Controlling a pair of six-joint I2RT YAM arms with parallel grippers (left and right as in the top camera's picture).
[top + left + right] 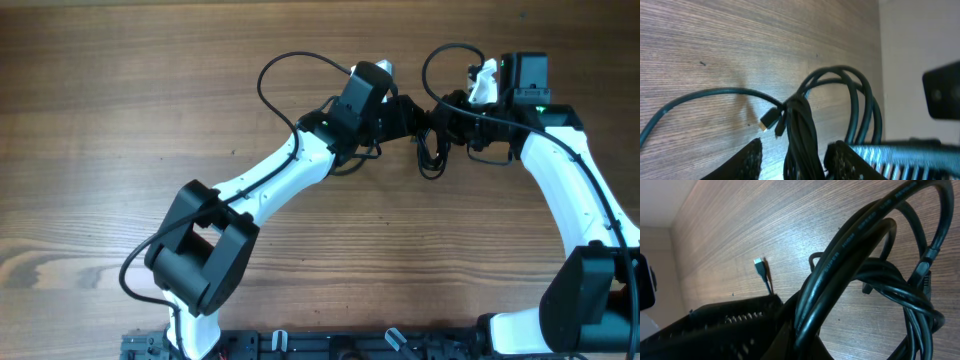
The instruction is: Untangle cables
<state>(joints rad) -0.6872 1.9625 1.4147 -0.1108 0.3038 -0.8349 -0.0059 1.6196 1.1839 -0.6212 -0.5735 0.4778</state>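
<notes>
I see the cables bunched in a dark tangle between the two arms, over the far side of the table. My left pincer is closing around the bundle. The right pincer sits among the loops, and it is nearly shut.

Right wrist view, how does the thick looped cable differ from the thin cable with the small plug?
The thick cable is far fatter than the thin cable. The thick cable carries printed lettering; the thin cable shows none. The thick cable hangs in loops close to the camera; the thin cable lies on the table. Both are dark.
</notes>
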